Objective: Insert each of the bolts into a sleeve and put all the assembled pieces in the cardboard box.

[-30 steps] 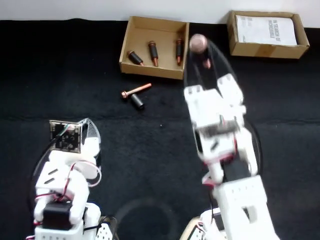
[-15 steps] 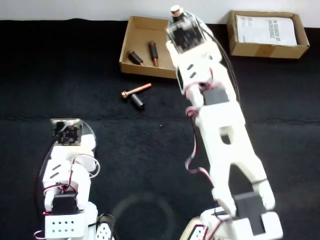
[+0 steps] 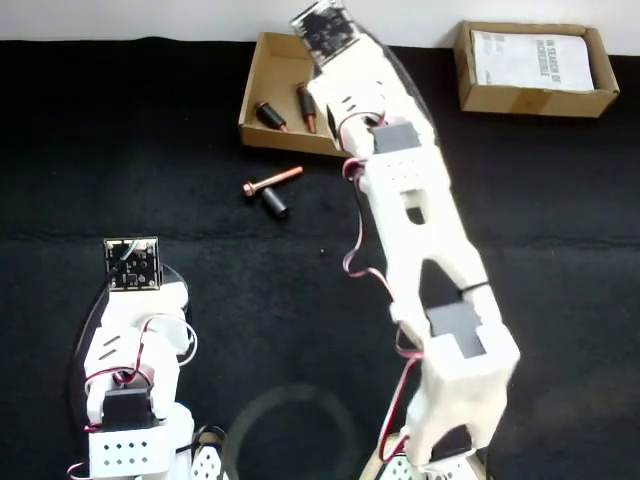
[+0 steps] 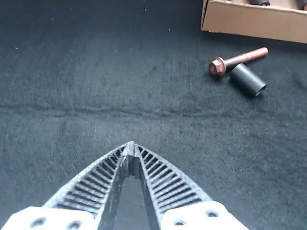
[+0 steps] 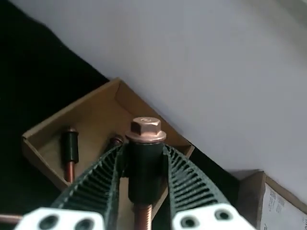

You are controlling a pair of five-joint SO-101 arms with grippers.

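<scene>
The right arm [image 3: 410, 200] unfolds from its bent pose and swings left along the far side of the table. Its wrist, a second ago beside the right corner of the box [image 3: 262, 55], now reaches over the box's right half and covers it. The bolt-in-sleeve piece [image 5: 145, 163] clamped in the right gripper [image 5: 144, 151] travels with it, from just beside the box to above it. The left arm [image 3: 128, 345] draws back a little and straightens.
</scene>
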